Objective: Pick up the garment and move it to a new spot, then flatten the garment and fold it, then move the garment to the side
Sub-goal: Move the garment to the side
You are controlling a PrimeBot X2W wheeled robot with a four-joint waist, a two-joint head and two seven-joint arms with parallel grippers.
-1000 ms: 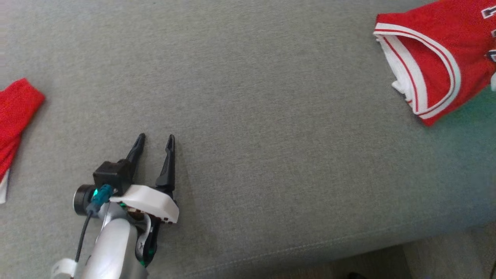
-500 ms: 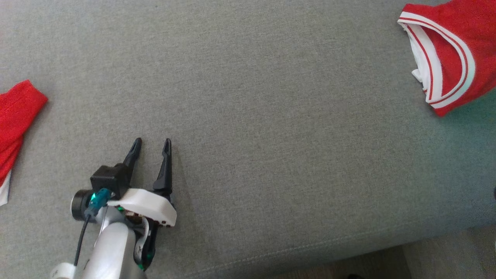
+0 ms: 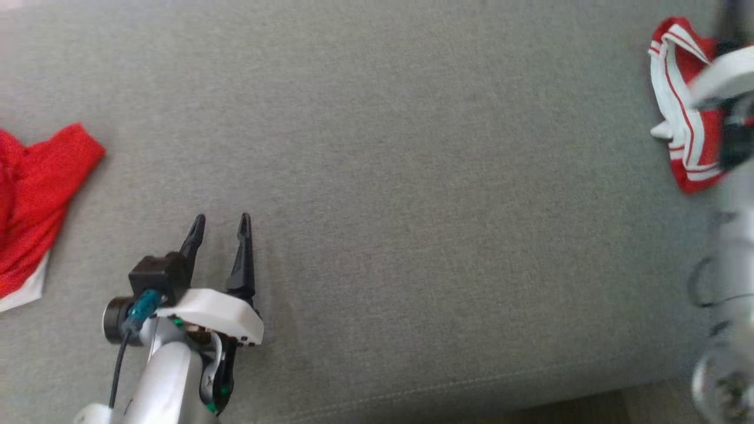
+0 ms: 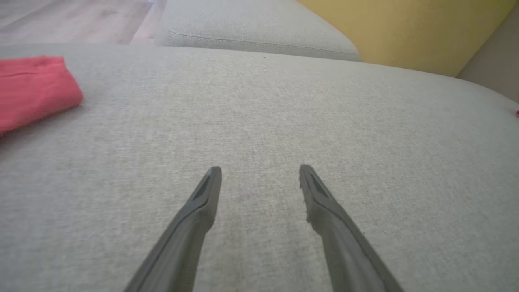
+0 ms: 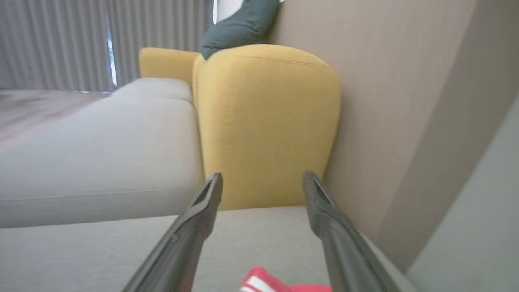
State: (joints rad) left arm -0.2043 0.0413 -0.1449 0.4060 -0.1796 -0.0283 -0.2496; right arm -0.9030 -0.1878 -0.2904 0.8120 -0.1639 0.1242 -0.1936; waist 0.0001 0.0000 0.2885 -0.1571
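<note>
Both our left gripper and right gripper have fingers apart, empty. Our blurred right arm half hides the garment; a red cloth is cut off.

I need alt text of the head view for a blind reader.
The left gripper is open and empty at the lower left of a wide grey cushion. A red cloth lies at the left edge; a red and white jersey lies upper right, partly behind the blurred right arm.
</note>
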